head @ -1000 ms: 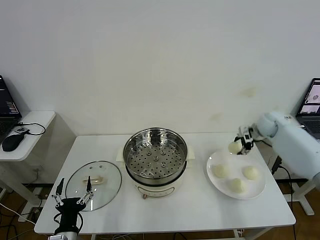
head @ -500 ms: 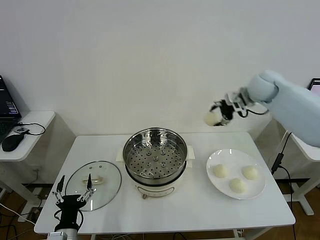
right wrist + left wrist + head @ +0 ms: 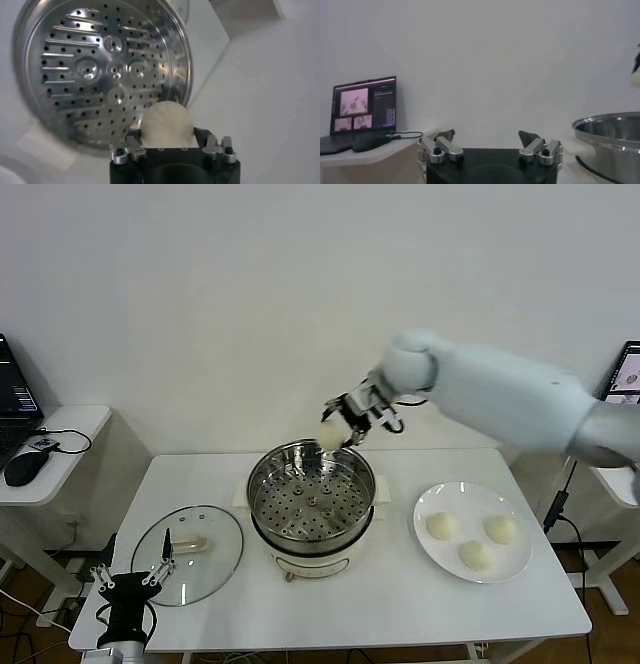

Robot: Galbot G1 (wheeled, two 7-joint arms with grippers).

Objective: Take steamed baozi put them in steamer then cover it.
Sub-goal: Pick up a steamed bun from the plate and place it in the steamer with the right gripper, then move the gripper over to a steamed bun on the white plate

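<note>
My right gripper (image 3: 338,427) is shut on a cream-white baozi (image 3: 331,435) and holds it in the air over the back rim of the steamer (image 3: 311,502). In the right wrist view the baozi (image 3: 167,124) sits between the fingers above the edge of the empty perforated tray (image 3: 100,70). Three more baozi (image 3: 441,526) (image 3: 501,529) (image 3: 474,555) lie on the white plate (image 3: 500,575) at the right. The glass cover (image 3: 190,553) with its cream handle lies flat on the table at the left. My left gripper (image 3: 128,584) is open and empty at the front left edge, beside the cover.
The white table (image 3: 400,604) carries everything. A side desk (image 3: 60,434) with a mouse and laptop stands at the far left. Another laptop (image 3: 626,379) is at the far right. In the left wrist view the steamer's rim (image 3: 610,125) shows to one side.
My right arm has swung left with the baozi, from above the plate to over the steamer's back rim. The left gripper has shifted slightly higher and left.
</note>
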